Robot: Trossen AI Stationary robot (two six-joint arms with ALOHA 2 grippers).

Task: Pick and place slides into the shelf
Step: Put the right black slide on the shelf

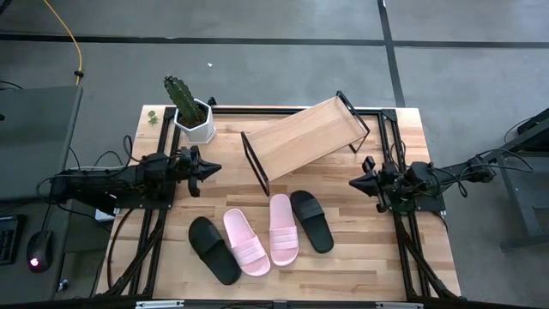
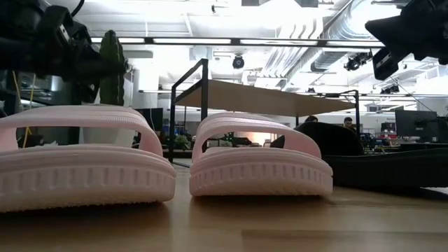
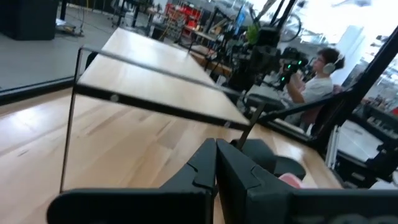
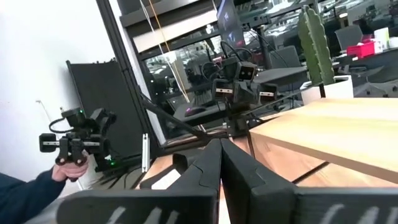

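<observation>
- The four slides lie in a row on the table (image 1: 343,257), just in front of the shelf (image 1: 300,137) — a black slide (image 1: 214,250) at the left end, two pink slides (image 1: 246,242) (image 1: 283,228) in the middle, a second black slide (image 1: 310,221) at the right end. None is on the shelf yet, so the whole task looks to be ahead.
- The slides sit close, the left pair touching or nearly so. A grip on one could drag its neighbour along or push it toward the table's front edge.
- The straps are wide and soft-looking — fingers closing on a strap alone might let the slide swing and tip on the way up.
- The shelf stands at a slant to the table's edges, its black end frames (image 1: 255,163) sticking out toward the slides. An arm carrying a slide in low could knock a frame and shift the whole shelf.
- The left gripper (image 1: 210,169) hovers to the left of the shelf, fingers pressed together and holding nothing. It must spread them before reaching, or it will only shove a slide.
- The right gripper (image 1: 356,182) waits to the right of the shelf, likewise closed and empty.
- A potted cactus (image 1: 184,103) stands just left of the shelf's left end — a wide left-arm swing could topple it.
- Both arms aiming at the middle slides together risk meeting over them.
</observation>
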